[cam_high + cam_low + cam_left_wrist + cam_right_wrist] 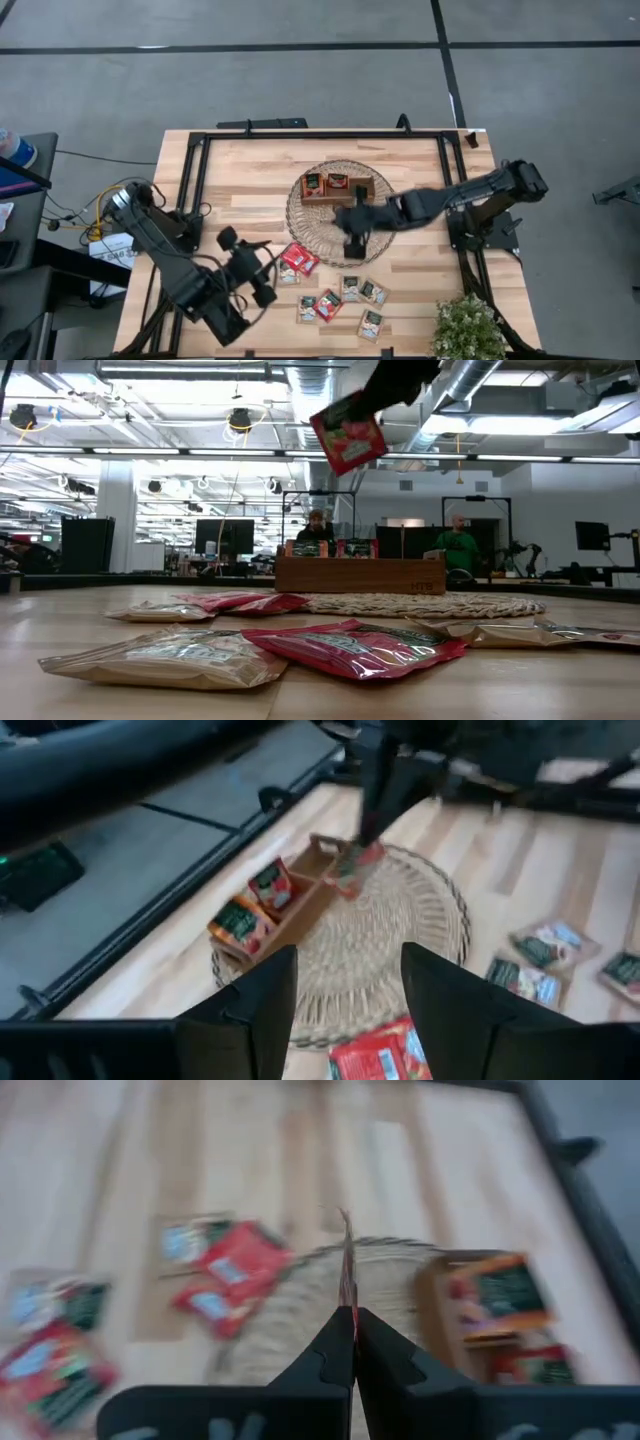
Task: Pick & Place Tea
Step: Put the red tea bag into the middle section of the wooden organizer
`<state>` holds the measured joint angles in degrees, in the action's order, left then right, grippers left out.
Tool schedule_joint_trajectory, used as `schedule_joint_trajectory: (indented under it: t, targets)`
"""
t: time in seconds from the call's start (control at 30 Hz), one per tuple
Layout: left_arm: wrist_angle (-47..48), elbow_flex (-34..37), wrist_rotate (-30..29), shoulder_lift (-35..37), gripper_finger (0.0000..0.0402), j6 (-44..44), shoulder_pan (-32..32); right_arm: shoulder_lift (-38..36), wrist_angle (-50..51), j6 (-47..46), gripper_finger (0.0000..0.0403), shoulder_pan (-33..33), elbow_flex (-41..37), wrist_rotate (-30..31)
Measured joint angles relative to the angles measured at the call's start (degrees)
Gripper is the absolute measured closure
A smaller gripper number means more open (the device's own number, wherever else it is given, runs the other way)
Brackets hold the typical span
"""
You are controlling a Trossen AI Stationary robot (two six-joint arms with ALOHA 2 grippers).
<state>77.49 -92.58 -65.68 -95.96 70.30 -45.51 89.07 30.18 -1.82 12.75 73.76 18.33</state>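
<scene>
A red-orange tea sachet (348, 435) hangs in the air over the round wicker mat (312, 236), with my right gripper (352, 232) shut on it. On the mat's far part stands the brown wooden tray (363, 189), with sachets upright in two of its compartments (313, 183). Two red sachets (298, 260) lie flat at the mat's near left rim. Several more sachets (342, 300) lie flat on the table nearer the front edge. My left gripper (262, 283) hovers open at the near left, with nothing between its fingers (262, 1010). My right gripper pinches the red sachet by its upper edge (347, 1292) between its two fingers. The fingers slant down from the table's right side. The sachet hangs tilted below the fingertips (370, 402), lifted clear of the mat and the tray.
A black frame (320, 133) runs around the table's far and side edges. A potted plant (468, 325) stands at the near right corner. Cables and boxes (110, 215) lie off the table's left side. People (458, 548) stand in the room behind.
</scene>
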Motion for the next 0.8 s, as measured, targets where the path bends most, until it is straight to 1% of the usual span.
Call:
schedule_joint_trajectory:
  t: [0.13,0.23,0.33,0.43,0.6,0.7,0.8]
  targets:
    - [-2.5,7.1,-2.0,4.6,0.0227,1.5,0.1,-0.3,0.3,2.3,0.0403,-6.2,0.0,-0.7]
    - [-6.3,12.9,-2.0,8.6,0.0230,0.8,0.1,-0.3,-0.3,3.4,0.0403,-11.6,-1.0,-4.5]
    - [-10.7,18.2,-1.0,12.9,0.0238,-1.7,0.0,-1.4,-4.1,3.9,0.0403,-16.9,-4.9,-8.8]
    - [-16.3,22.4,0.2,17.6,0.0250,-7.3,0.1,-3.1,-11.8,5.2,0.0403,-21.6,-9.5,-14.9]
    - [-27.5,28.9,0.7,25.5,0.0269,-19.2,0.2,-3.5,-20.4,6.7,0.0403,-27.3,-15.6,-22.1]
    - [-38.2,34.2,0.8,30.5,0.0279,-26.2,0.9,-3.5,-23.4,7.0,0.0403,-30.3,-18.1,-24.2]
    - [-51.1,40.9,3.1,34.7,0.0284,-34.6,2.5,-3.5,-25.1,7.7,0.0403,-32.5,-19.6,-25.6]
